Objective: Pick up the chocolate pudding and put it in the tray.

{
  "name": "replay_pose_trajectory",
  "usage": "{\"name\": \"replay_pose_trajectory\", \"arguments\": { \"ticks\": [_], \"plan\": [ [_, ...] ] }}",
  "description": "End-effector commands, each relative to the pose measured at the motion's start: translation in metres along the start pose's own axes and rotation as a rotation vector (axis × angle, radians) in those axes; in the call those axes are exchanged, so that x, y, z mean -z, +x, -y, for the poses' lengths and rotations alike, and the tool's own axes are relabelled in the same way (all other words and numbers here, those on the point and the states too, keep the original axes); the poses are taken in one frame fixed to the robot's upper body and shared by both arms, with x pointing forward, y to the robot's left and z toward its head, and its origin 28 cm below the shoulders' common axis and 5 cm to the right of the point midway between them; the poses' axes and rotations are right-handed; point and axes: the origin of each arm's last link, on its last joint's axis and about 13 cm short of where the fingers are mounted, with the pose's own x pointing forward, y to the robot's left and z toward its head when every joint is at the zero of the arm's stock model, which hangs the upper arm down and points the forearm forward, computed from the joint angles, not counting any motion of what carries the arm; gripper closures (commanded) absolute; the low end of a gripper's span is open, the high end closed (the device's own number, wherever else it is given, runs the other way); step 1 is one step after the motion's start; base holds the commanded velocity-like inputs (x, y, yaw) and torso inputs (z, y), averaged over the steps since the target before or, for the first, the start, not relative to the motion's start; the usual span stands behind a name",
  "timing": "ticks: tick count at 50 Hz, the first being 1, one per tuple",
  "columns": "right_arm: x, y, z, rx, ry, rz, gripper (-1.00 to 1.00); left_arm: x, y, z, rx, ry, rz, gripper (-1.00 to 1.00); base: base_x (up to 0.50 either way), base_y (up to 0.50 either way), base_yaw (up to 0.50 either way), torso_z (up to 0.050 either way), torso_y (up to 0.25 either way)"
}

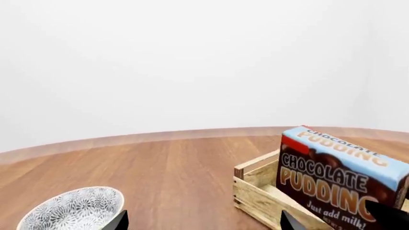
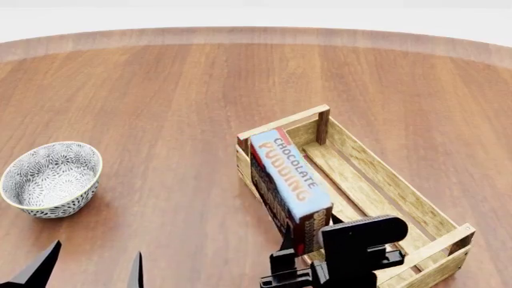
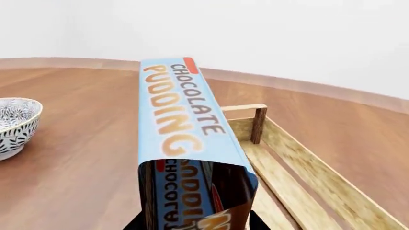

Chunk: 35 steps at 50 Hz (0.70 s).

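Observation:
The chocolate pudding (image 2: 288, 174) is a long carton with a light-blue lettered top and dark brown sides. It stands on its long edge over the left side of the tray (image 2: 376, 157), a light-wood slatted crate. My right gripper (image 2: 304, 247) is shut on the carton's near end. In the right wrist view the carton (image 3: 182, 124) fills the space between the gripper's (image 3: 197, 223) dark fingers, with the crate (image 3: 319, 179) beside it. I cannot tell whether the carton rests on the crate floor. My left gripper (image 2: 92, 267) is open and empty; in its own view the gripper (image 1: 204, 223) faces the carton (image 1: 338, 182) and the crate (image 1: 259, 191).
A grey-white patterned bowl (image 2: 50, 178) stands on the round wooden table (image 2: 160, 108) at the left, just ahead of my left gripper. It also shows in the left wrist view (image 1: 73, 211) and the right wrist view (image 3: 13, 120). The table's curved far edge runs across the back.

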Motion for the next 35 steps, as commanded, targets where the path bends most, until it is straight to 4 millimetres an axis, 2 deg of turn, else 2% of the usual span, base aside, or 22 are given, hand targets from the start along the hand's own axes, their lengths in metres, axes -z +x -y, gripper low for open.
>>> {"name": "replay_pose_trajectory", "arguments": {
  "ticks": [1,35],
  "plan": [
    [0.0,0.006,0.013,0.083,-0.009,-0.009,1.0,0.001,-0.001,-0.001,-0.001,0.0,-0.003,-1.0,0.0,0.0,0.0,0.0,0.0],
    [0.005,0.044,0.031,0.261,-0.01,-0.101,1.0,0.007,-0.001,-0.003,-0.01,-0.011,-0.012,-1.0,0.0,0.0,0.0,0.0,0.0]
  ]
}}
